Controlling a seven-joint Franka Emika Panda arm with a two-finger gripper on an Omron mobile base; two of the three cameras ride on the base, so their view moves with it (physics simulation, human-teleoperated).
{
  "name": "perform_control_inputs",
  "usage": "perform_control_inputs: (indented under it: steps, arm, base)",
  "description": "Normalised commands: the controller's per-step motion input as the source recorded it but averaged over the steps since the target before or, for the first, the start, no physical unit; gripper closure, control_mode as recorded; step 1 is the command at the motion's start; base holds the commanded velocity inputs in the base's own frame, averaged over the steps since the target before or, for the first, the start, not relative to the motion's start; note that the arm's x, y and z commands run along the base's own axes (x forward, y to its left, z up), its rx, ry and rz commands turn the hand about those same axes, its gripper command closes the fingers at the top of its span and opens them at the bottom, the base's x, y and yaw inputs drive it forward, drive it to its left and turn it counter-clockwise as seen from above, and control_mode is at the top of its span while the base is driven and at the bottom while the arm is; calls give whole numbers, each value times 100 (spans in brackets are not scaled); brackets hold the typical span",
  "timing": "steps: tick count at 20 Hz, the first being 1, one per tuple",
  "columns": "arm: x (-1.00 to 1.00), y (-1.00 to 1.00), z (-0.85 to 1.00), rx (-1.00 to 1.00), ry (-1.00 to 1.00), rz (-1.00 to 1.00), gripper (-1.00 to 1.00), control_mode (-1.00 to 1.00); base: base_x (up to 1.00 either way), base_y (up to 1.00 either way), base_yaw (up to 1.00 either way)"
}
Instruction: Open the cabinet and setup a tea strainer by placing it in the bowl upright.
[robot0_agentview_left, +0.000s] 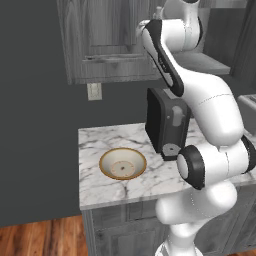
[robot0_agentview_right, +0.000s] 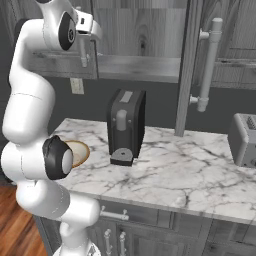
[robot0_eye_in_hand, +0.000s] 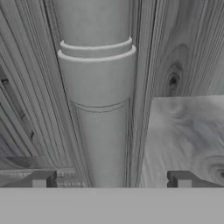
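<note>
Gripper (robot0_eye_in_hand: 109, 180) spread wide — its fingertips (robot0_eye_in_hand: 41, 179) flank the cabinet (robot0_eye_in_hand: 183, 52) handle (robot0_eye_in_hand: 96, 87), ungrasped.

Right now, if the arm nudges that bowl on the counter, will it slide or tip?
The bowl looks shallow and wide, so it would probably slide, not tip. The marble counter looks smooth, so little grip is likely. It looks ceramic, possibly chippable.

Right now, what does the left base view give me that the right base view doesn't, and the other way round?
Left base view: the whole bowl, clear of the arm. Right base view: a toaster, an open cabinet door with its bar handle, and the claw up at the cabinet. Both: the marble counter and the black coffee machine.
</note>
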Motion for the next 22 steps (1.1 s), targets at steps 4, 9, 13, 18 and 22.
perform_control_inputs:
  steps: [4,9,13,18,22]
  arm:
    - [9,0,-16,-2,-10,0,-100,-100]
    - [19,-3,-28,-1,-8,0,-100,-100]
    - [27,-1,-23,0,-1,0,-100,-100]
    - [19,0,0,0,-3,0,-100,-100]
    - [18,0,0,0,-3,0,-100,-100]
  base:
    - [0,0,0]
    - [0,0,0]
    - [0,0,0]
    - [0,0,0]
    - [0,0,0]
